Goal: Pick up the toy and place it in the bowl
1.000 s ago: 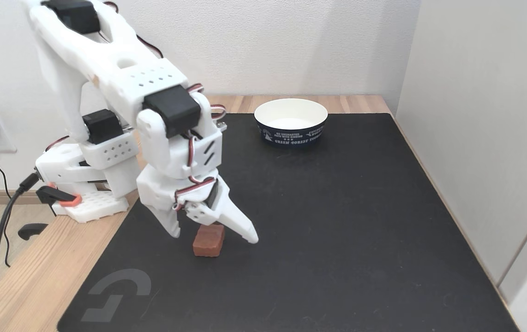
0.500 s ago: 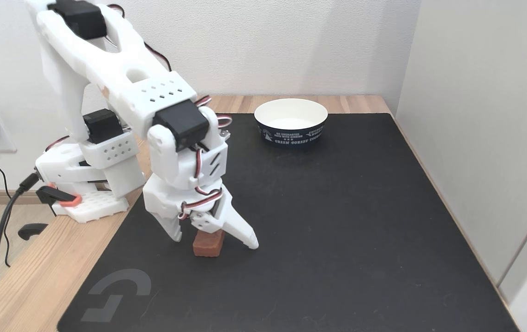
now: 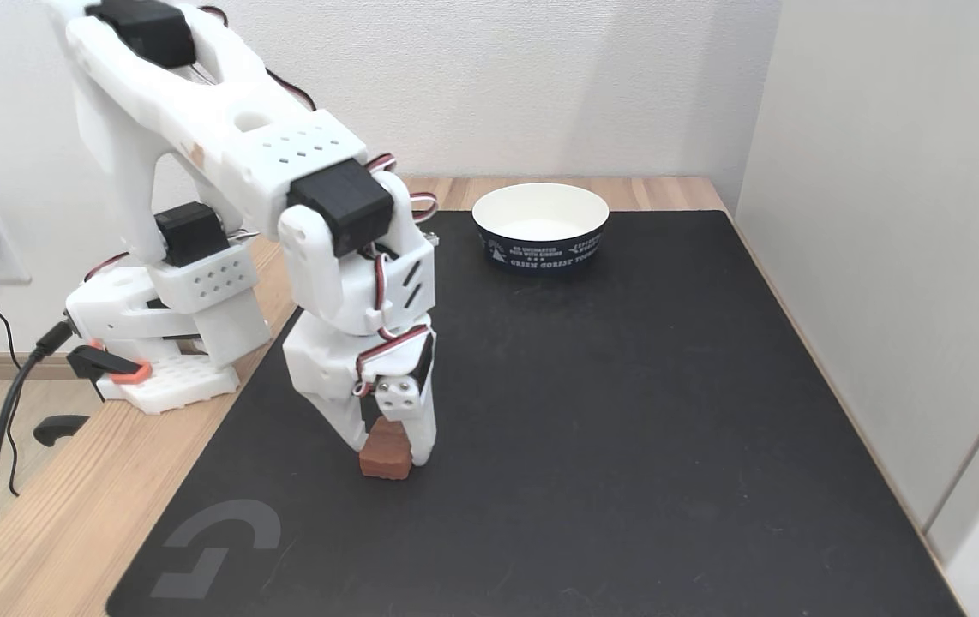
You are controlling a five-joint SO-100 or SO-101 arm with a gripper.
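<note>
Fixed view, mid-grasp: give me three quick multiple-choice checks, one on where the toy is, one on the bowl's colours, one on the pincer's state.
1. Where is the toy?
A. In the bowl
B. On the black mat, between the pincer's fingers
C. On the bare wood

2. What colours is the bowl?
A. Red throughout
B. White inside, dark navy outside
C. Green inside, white outside

3. What is the pincer doing?
A. Closed around the toy
B. Spread wide above the bowl
C. Resting on the wall socket

Answers:
1 B: the toy sits on the mat, a white finger on each side.
2 B: the inside is white and the outer wall navy with white lettering.
3 A: both fingers flank the toy closely, which is still down on the mat.
</note>
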